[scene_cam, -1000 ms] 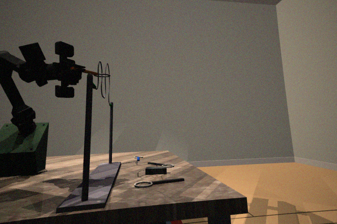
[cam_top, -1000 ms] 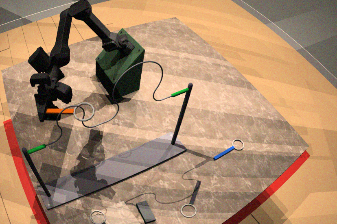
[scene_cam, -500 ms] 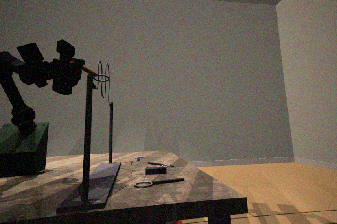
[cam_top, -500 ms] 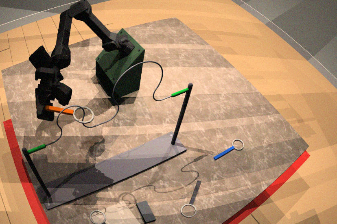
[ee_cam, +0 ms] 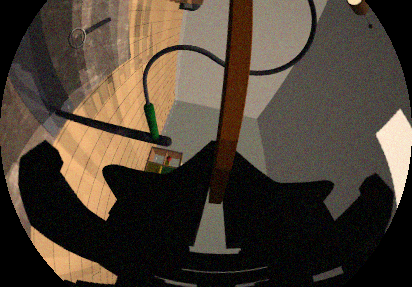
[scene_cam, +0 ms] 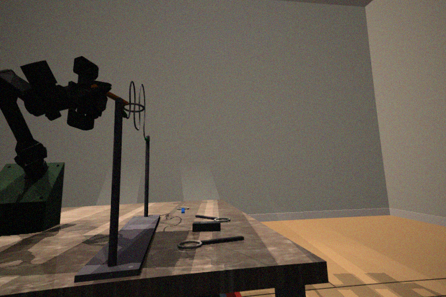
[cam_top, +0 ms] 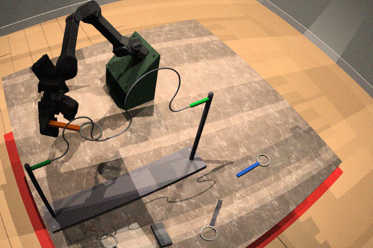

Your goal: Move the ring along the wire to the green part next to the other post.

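Observation:
My gripper (cam_top: 49,123) (scene_cam: 107,88) (ee_cam: 218,145) is shut on the orange handle (cam_top: 56,124) (scene_cam: 112,95) (ee_cam: 238,52). The ring (cam_top: 102,132) (scene_cam: 143,108) lies nearly flat around the thin grey wire (cam_top: 179,82) (ee_cam: 182,47), by the dip right of the left hump; it is out of the wrist view. Whether they touch is unclear. In the top view, the left green part (cam_top: 40,164) (ee_cam: 151,122) meets the left post (cam_top: 40,191) (scene_cam: 116,178) (ee_cam: 110,128); the right green part (cam_top: 199,102) meets the right post (cam_top: 201,127) (scene_cam: 146,178).
The posts stand on a grey base plate (cam_top: 156,180). My arm stands on a green box (cam_top: 144,88). Past the plate lie a blue-handled ring (cam_top: 247,169), a dark-handled ring (cam_top: 216,215) and a dark block (cam_top: 161,234) (scene_cam: 206,227). The wire's tall middle hump rises right of the ring.

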Robot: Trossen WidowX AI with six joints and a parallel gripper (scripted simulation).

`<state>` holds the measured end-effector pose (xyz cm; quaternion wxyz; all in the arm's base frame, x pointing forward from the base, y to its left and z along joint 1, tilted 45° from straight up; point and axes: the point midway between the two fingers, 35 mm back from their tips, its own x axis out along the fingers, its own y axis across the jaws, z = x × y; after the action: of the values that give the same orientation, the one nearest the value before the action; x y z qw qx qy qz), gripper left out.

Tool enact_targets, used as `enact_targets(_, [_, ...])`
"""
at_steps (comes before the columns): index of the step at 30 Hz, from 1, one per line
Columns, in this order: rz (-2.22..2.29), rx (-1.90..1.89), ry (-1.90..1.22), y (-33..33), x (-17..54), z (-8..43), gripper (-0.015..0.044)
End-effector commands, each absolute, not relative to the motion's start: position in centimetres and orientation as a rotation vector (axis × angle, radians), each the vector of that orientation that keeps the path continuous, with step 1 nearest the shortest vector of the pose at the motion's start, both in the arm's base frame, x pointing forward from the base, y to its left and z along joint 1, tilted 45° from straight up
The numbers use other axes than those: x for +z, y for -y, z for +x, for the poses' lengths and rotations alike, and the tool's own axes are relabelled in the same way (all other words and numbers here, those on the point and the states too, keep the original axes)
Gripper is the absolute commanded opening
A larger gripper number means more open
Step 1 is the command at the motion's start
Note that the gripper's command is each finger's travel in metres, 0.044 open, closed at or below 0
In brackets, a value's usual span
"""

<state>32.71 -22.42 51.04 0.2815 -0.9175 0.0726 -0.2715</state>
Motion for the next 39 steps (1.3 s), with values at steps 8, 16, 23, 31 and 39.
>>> enact_targets(8, [-2.281,-0.672,-0.237,25.1,48.8,33.0,-0.0150])
enact_targets(16, [-2.102,-0.625,-0.276,26.9,46.5,33.1,-0.0150])
enact_targets(23, [-1.939,-0.581,-0.309,28.2,44.2,33.2,-0.0150])
enact_targets(31, [-1.746,-0.529,-0.343,29.2,41.3,33.3,-0.0150])
enact_targets(39, [-1.552,-0.475,-0.373,29.6,38.2,33.4,-0.0150])
